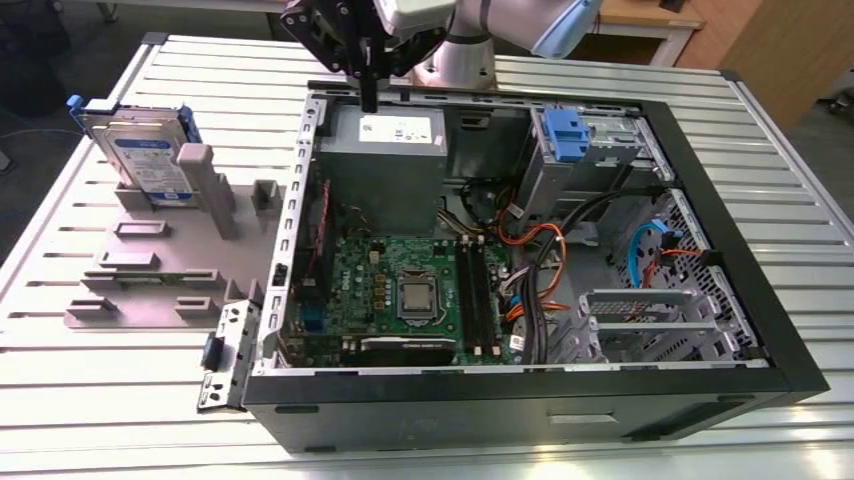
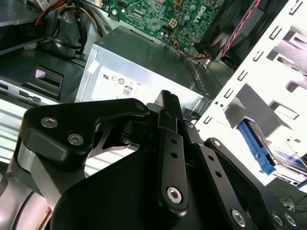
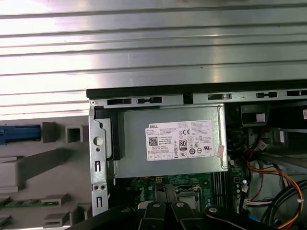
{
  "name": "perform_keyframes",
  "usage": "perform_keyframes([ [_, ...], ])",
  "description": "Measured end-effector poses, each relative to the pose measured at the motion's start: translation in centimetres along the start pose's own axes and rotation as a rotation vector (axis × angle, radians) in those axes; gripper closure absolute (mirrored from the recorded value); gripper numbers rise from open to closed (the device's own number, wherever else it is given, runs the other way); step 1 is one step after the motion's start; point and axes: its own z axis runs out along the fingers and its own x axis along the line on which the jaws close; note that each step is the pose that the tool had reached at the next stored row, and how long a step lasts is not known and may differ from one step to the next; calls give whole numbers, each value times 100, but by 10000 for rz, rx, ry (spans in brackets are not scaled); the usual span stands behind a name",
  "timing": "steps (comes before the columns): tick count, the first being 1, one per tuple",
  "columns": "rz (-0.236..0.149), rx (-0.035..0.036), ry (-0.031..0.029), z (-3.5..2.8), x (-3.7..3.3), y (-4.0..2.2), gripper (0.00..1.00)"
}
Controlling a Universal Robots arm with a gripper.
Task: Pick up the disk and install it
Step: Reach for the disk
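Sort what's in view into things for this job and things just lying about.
For the job:
- the disk, standing in the grey holder block
- the end effector, at the case's rim by the power supply
- the open computer case

Lying about:
- motherboard
- orange cables
- slatted table

The open black metal computer case [image 1: 534, 405] lies on the slatted silver metal table [image 1: 801, 200], filling its middle and the exterior view's right and reaching close to the near edge. Just beside it on the exterior view's left lies the grey slotted plastic holder block [image 1: 147, 290], with the flat silver blue-railed disk [image 1: 134, 150] standing on edge in the block's far end, toward the table's far corner. In the case the grey metal box power supply [image 1: 387, 150] sits at the far wall, the green motherboard [image 1: 400, 290] before it, and the black pincer [image 1: 370, 103] hangs above that wall.
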Motion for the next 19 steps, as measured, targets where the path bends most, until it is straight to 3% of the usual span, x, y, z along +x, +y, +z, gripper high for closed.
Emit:
perform_keyframes([
  [19,0,-1,-1,8,50,-4,89],
])
